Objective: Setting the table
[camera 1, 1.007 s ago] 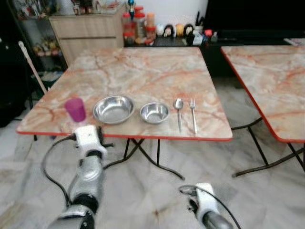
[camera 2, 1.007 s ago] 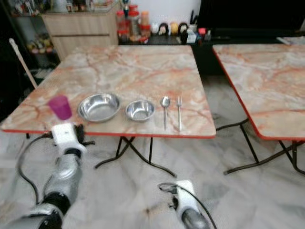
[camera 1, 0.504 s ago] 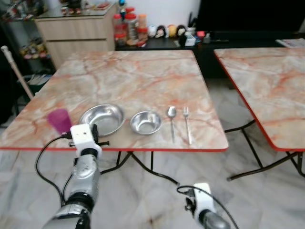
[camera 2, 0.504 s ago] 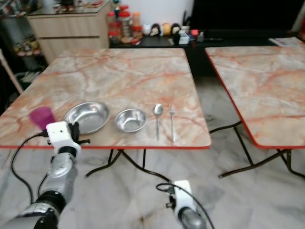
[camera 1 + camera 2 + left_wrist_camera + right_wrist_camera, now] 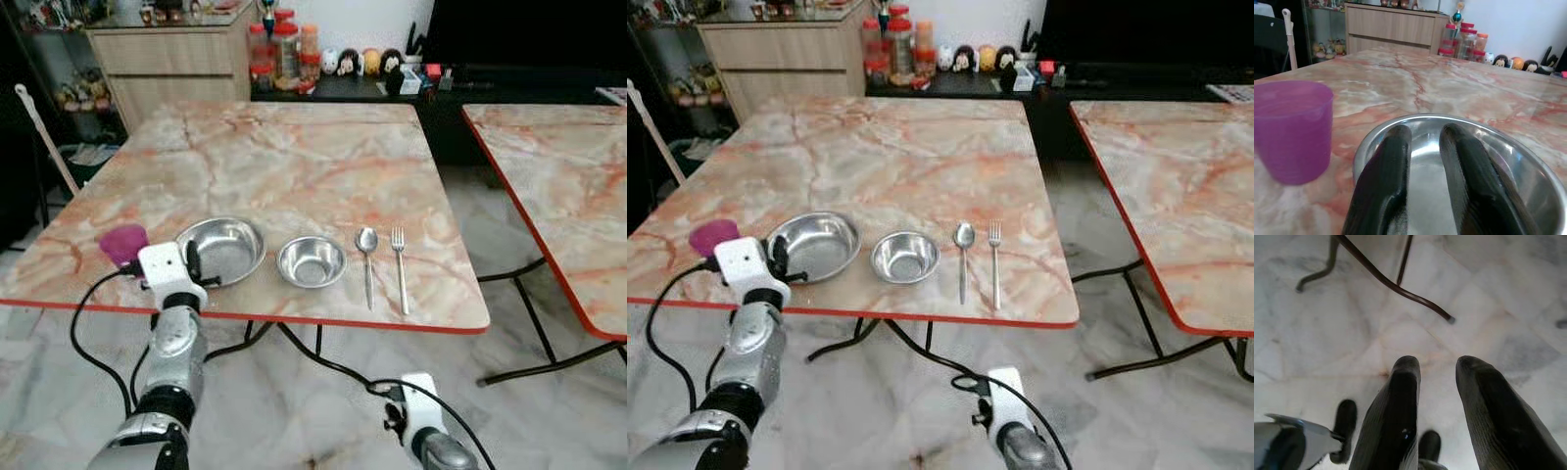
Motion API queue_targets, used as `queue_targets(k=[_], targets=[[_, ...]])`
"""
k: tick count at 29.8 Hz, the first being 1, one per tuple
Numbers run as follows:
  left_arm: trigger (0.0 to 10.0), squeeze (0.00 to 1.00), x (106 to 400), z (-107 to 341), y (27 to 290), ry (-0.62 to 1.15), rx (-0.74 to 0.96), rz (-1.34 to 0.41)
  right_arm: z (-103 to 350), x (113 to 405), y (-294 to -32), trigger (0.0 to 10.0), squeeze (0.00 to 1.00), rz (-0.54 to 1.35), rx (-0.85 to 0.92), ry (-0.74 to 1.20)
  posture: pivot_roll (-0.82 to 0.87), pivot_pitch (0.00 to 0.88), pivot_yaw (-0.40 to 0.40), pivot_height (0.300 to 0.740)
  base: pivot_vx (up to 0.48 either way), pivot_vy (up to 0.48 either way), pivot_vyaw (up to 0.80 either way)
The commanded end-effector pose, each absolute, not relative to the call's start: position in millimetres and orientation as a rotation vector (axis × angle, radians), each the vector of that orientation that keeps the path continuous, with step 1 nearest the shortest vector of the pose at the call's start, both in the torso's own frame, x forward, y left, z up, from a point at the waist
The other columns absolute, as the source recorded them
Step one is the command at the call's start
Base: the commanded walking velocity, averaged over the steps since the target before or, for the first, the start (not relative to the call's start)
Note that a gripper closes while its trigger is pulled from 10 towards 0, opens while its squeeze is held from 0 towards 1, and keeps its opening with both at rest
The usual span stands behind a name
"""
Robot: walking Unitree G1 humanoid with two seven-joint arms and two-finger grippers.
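On the marble table (image 5: 294, 166), along its near edge, stand a purple cup (image 5: 121, 242), a large steel bowl (image 5: 223, 250) and a small steel bowl (image 5: 312, 261). To their right lie a spoon (image 5: 367, 253) and a fork (image 5: 400, 264). My left gripper (image 5: 196, 266) is at the near edge, between cup and large bowl. In the left wrist view the left gripper (image 5: 1425, 134) is open and empty, over the large bowl's (image 5: 1508, 171) near rim, with the cup (image 5: 1290, 129) beside it. My right gripper (image 5: 1437, 364) hangs low over the floor, open and empty.
A second marble table (image 5: 568, 186) stands to the right across a gap of tiled floor. A wooden cabinet (image 5: 176, 59) and a dark shelf with jars and figurines (image 5: 333, 64) are behind. A broom handle (image 5: 44, 137) leans at the left. Table legs (image 5: 1391, 281) cross underneath.
The camera has shifted as I moved. My left gripper has risen a little and come forward to the large bowl's rim. The dishes have not moved.
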State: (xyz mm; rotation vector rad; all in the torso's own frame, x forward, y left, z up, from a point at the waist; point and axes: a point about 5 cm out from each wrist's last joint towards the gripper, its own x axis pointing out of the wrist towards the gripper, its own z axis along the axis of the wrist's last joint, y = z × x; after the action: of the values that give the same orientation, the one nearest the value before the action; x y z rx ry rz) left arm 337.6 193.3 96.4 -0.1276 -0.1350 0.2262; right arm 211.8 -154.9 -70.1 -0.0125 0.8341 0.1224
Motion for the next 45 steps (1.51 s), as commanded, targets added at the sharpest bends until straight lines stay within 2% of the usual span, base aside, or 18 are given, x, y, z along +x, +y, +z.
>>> queue_targets(k=[1, 20, 26, 27, 40, 45], targets=[[10.0, 1.00, 339.3, 103.4, 198.5, -0.159, -0.140, 0.237, -69.9, 212.5, -151.9, 10.0, 0.00, 0.122, -0.002, 0.834, 0.10, 0.000, 0.006, 0.740, 0.000, 0.000, 0.00], [10.0, 1.00, 348.0, 115.0, 194.1, -0.142, -0.130, 0.166, -70.3, 212.0, -151.1, 10.0, 0.00, 0.121, 0.003, 0.838, 0.10, 0.000, 0.010, 0.740, 0.000, 0.000, 0.00], [10.0, 1.00, 351.5, 109.1, 192.2, -0.059, -0.097, 0.174, -70.2, 212.2, -151.2, 10.0, 0.00, 0.120, 0.003, 0.838, 0.10, 0.000, 0.011, 0.740, 0.000, 0.000, 0.00], [10.0, 0.00, 352.5, 107.9, 192.7, -0.039, -0.107, 0.187, -70.2, 212.2, -151.1, 10.0, 0.00, 0.121, 0.003, 0.838, 0.10, 0.000, 0.011, 0.740, 0.000, 0.000, 0.00], [10.0, 0.00, 363.7, 118.6, 205.9, 0.040, -0.270, 0.355, -70.6, 211.6, -150.3, 10.0, 0.00, 0.118, 0.007, 0.839, 0.08, 0.000, 0.019, 0.740, 0.000, 0.000, 0.00], [10.0, 0.00, 362.6, 115.4, 210.7, 0.088, -0.276, 0.402, -71.1, 210.6, -149.9, 10.0, 0.00, 0.121, 0.008, 0.842, 0.08, 0.000, 0.027, 0.740, 0.000, 0.000, 0.00]])
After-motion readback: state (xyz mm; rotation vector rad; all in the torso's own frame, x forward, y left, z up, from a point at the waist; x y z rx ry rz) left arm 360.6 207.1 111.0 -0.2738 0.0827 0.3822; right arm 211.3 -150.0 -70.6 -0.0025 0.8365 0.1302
